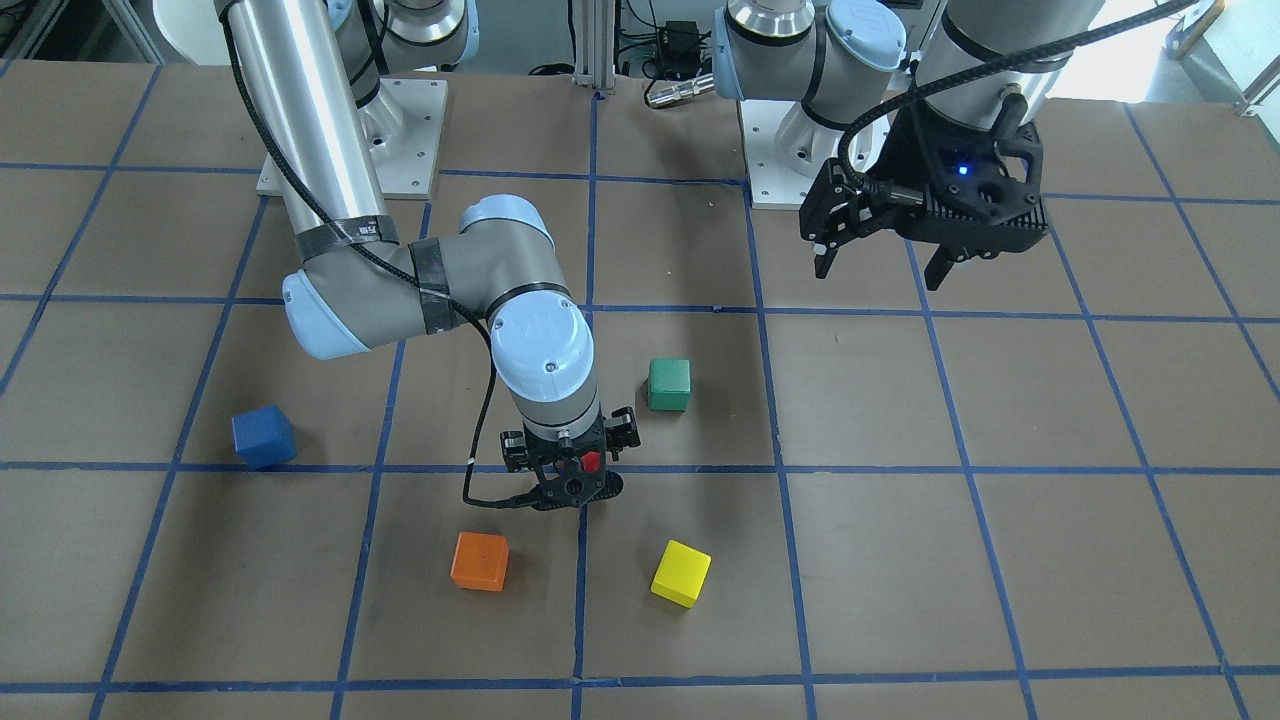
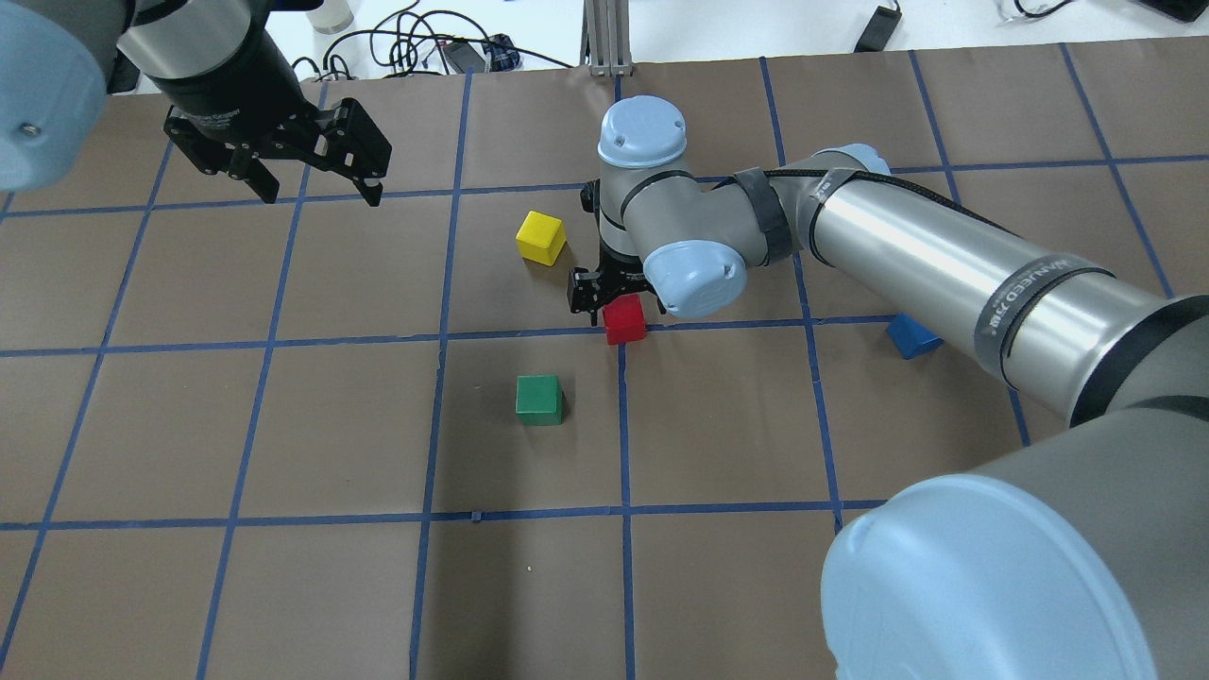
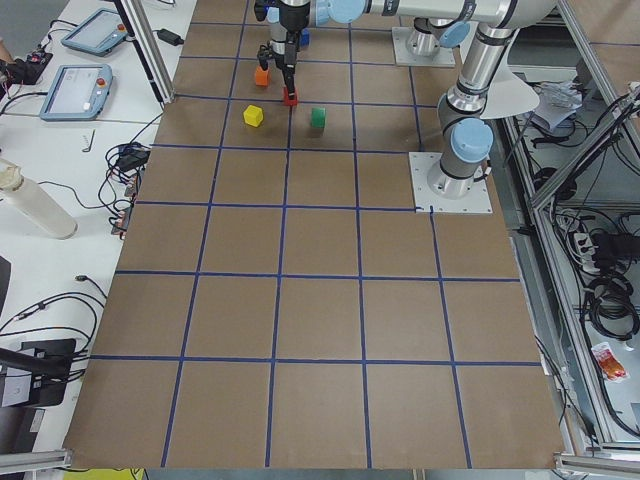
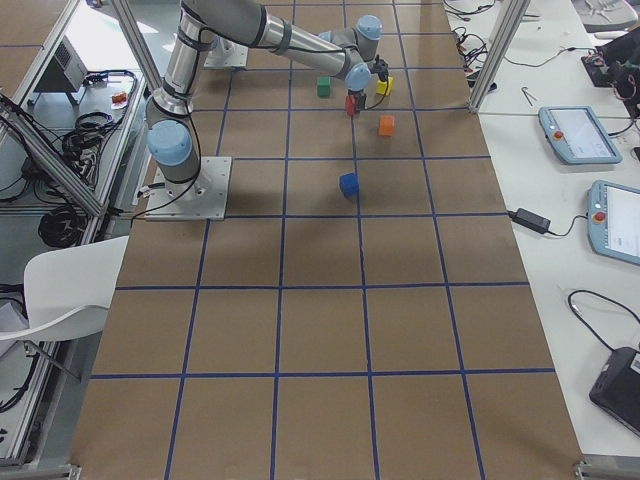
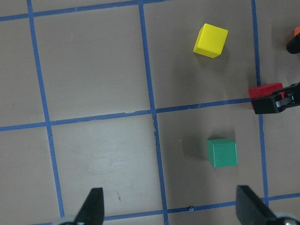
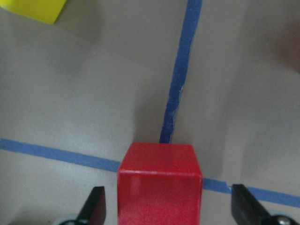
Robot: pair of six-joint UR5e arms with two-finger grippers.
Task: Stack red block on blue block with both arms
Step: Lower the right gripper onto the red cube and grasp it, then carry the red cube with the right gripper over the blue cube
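Note:
The red block [image 2: 624,318] sits on the table at a crossing of blue tape lines. My right gripper [image 2: 614,302] points straight down over it. In the right wrist view the red block [image 6: 159,187] lies between the two open fingers [image 6: 96,208] with gaps on both sides. The blue block [image 1: 264,437] rests on the table apart from it, partly hidden by the right arm in the overhead view [image 2: 911,335]. My left gripper [image 1: 880,265] is open and empty, held high above the table near its base.
A green block [image 1: 668,385], a yellow block [image 1: 681,573] and an orange block [image 1: 479,561] lie close around the red block. The table [image 1: 1000,560] is brown with a grid of blue tape lines.

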